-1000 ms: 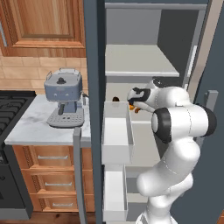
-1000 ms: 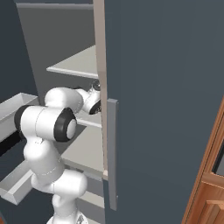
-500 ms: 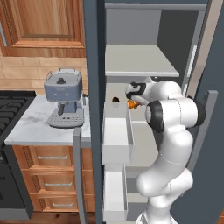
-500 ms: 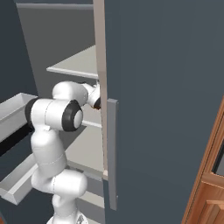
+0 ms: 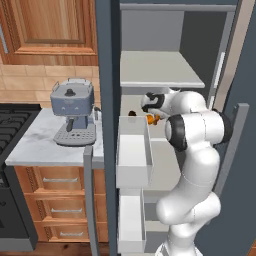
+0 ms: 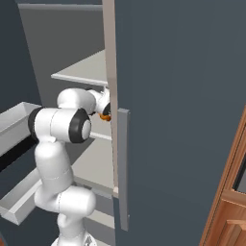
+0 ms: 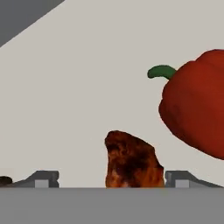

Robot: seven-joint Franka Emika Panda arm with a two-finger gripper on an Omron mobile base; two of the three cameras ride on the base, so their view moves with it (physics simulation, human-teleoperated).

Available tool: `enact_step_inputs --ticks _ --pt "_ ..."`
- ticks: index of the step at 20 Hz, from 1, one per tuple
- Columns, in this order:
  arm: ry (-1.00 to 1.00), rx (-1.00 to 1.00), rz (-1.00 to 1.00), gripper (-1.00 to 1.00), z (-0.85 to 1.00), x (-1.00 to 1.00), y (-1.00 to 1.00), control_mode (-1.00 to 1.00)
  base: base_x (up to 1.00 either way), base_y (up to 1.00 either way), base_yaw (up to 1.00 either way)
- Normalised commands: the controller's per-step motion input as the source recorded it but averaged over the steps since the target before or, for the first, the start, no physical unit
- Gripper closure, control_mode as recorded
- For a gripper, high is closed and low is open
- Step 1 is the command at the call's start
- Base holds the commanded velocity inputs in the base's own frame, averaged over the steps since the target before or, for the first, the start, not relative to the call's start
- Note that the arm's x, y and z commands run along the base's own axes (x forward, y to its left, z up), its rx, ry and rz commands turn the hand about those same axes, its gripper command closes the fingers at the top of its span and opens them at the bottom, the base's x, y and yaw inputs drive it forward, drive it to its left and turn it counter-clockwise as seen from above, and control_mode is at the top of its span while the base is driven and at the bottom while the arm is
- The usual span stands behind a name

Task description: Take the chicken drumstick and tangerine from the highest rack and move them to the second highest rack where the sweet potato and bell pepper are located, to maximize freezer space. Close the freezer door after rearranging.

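Note:
In the hand view the brown chicken drumstick point(image 7: 130, 159) rests on the pale rack floor point(image 7: 87, 87), between my fingertips point(image 7: 41, 179). My gripper point(image 7: 113, 180) is open, its jaws standing wider than the meat. A red bell pepper point(image 7: 197, 105) with a green stem lies just beyond on the same rack. From the left base view my gripper point(image 5: 150, 102) reaches into the freezer under the highest rack point(image 5: 160, 70). An orange thing point(image 5: 153, 119) point(image 6: 104, 115) sits right below the hand; I cannot tell whether it is the tangerine or the sweet potato.
The freezer door point(image 5: 132, 150) with white bins stands open at the left of the shelves. A dark door panel with a grey handle point(image 6: 122, 163) is close at the arm's right. A coffee machine point(image 5: 73, 110) stands on the marble counter point(image 5: 35, 145).
The jaws have gone from shut to open, letting go of the drumstick on the rack. The hand moved deeper into the freezer and the elbow swung upward.

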Motion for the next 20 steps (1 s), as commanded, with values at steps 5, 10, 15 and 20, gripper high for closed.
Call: enact_step_inputs --ticks 5,10,15,20 --pt "-0.42 0.0 0.0 -1.0 -0.16 -0.97 0.13 -1.0 0.0 0.0 0.0" --pt "-0.41 0.0 -0.01 -1.0 -0.02 -1.0 0.06 -1.0 0.0 0.0 0.0" --pt "-0.17 0.0 -0.13 -1.0 0.04 -0.72 0.19 -1.0 0.0 0.0 0.0" --pt "0.18 0.0 -0.27 -1.0 0.59 -0.42 0.0 -1.0 0.0 0.0 0.0"
